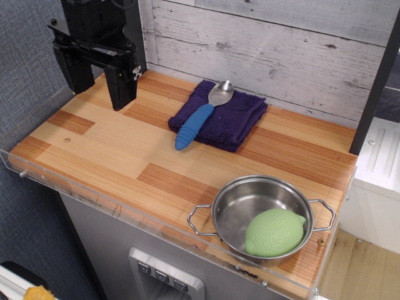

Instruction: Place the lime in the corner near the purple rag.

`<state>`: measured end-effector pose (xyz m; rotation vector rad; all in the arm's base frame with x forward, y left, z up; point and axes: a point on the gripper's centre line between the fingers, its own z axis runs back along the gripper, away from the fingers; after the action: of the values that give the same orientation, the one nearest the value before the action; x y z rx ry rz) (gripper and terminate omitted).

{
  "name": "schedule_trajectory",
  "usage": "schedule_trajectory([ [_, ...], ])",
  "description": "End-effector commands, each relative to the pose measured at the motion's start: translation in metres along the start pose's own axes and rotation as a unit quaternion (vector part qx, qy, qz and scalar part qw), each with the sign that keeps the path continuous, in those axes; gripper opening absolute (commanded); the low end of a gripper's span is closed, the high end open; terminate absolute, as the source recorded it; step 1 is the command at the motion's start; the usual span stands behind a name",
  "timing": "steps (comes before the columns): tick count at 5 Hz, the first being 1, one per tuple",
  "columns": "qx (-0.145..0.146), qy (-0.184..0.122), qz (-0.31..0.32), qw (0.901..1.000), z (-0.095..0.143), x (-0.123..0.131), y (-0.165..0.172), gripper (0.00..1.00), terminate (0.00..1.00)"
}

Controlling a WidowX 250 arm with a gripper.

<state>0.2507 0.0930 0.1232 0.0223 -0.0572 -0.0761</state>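
Note:
The pale green lime [274, 232] lies inside a steel pot [232, 201] at the front right of the table. The dark purple rag [234, 119] lies at the back middle, with a blue-handled metal spoon [199, 120] resting on it. The corner [142, 70] is at the back left, where the grey wall meets the whitewashed planks and a black post. My black gripper [100, 84] hangs open and empty just above the table in front of that corner, far from the lime.
A clear acrylic edge [144, 219] runs along the front and right sides of the striped wood tabletop. A black post [375, 94] stands at the back right. The pot has two wire handles.

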Motion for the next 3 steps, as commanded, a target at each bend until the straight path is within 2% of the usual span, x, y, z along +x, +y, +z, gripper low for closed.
schedule_trajectory([
  [1, 0.0, 0.0, 0.0, 1.0, 0.0, 0.0, 0.0, 1.0, 0.0],
  [3, -0.015, -0.024, -0.059, 0.9978, -0.009, 0.007, -0.083, 1.0, 0.0],
])
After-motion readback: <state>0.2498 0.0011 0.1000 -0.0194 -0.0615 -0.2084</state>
